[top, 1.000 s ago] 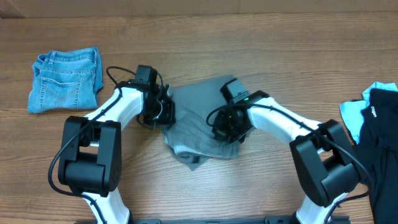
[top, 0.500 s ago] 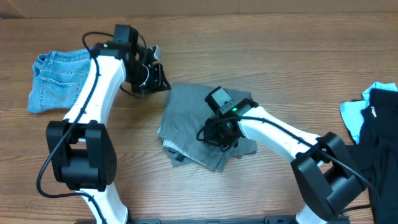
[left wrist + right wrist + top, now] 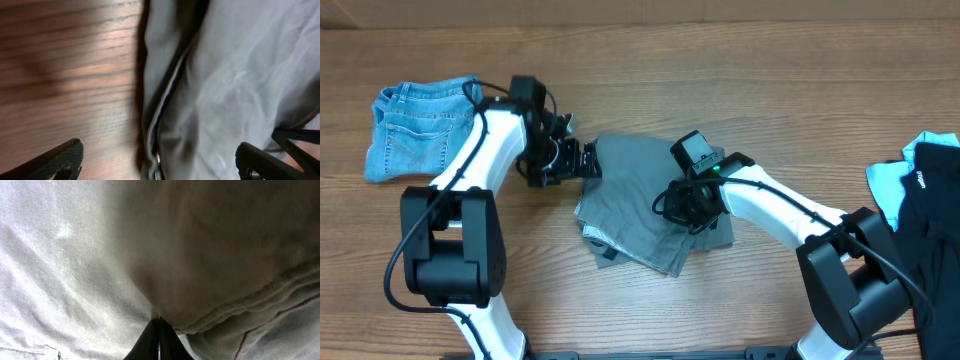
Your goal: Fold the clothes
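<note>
Since half a second ago the left gripper (image 3: pixel 582 160) has swung back down from farther up the table (image 3: pixel 720 60) to the upper left edge of the grey shorts (image 3: pixel 630 190). The shorts lie in a rumpled, partly folded heap at the middle. The gripper's fingers are spread wide, and in the wrist view the cloth's edge lies between them. The right gripper (image 3: pixel 686 208) sits on the heap's right part, its tips pressed together on a pinch of grey fabric. Blue denim shorts (image 3: pixel 425 125) lie well off to the left, and black and light-blue garments (image 3: pixel 925 210) are piled at the right edge. A white mark on the black cloth is too small to read.
</note>
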Tool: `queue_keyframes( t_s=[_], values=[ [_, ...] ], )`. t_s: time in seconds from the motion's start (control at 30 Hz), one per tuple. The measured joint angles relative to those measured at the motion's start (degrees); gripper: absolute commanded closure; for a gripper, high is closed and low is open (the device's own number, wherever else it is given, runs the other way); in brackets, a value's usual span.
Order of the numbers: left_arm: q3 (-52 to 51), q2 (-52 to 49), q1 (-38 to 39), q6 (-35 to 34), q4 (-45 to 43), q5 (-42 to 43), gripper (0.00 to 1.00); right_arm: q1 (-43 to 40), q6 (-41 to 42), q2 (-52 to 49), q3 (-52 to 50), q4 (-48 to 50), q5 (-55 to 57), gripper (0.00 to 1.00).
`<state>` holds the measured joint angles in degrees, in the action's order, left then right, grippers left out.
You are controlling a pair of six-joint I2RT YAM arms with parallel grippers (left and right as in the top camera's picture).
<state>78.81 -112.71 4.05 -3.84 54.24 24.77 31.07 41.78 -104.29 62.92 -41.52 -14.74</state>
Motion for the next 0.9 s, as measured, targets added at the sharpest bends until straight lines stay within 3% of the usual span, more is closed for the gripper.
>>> queue_keyframes(
  t_s=[0.17, 0.47, 0.53, 0.63, 0.73, 0.83, 0.9],
  values=[
    [-6.62, -0.20, 0.00, 1.03, -4.63, 4.59, 0.11, 0.00, 0.37, 0.00, -0.04, 0.35, 0.02, 0.94],
    [-7.96, -1.38, 4.70, 1.51, -4.24, 10.03, 0.26, 0.00, 1.25, 0.00, -0.13, 0.76, -0.02, 0.95],
    [-7.96, -1.77, 6.67, 1.53, -4.63, 10.25, 0.35, 0.00, 1.29, 0.00, -0.15, 0.79, 0.11, 0.95],
    [-7.96, -2.60, 8.83, 1.77, -5.42, 10.62, 0.63, 0.00, 1.46, 0.00, -0.20, 0.85, 0.17, 0.95],
    [-8.04, -3.98, 10.27, 2.67, -5.99, 11.06, 0.83, 0.00, 1.51, 0.00, -0.33, 0.83, 0.20, 0.96],
    [-8.11, -4.48, 10.47, 2.67, -5.99, 11.61, 0.94, 0.00, 1.51, 0.00, -0.33, 0.70, 0.15, 0.96],
    [-8.11, -4.57, 10.16, 2.62, -5.81, 12.00, 0.96, 0.00, 1.53, 0.00, -0.33, 0.37, 0.15, 0.96]
  ],
)
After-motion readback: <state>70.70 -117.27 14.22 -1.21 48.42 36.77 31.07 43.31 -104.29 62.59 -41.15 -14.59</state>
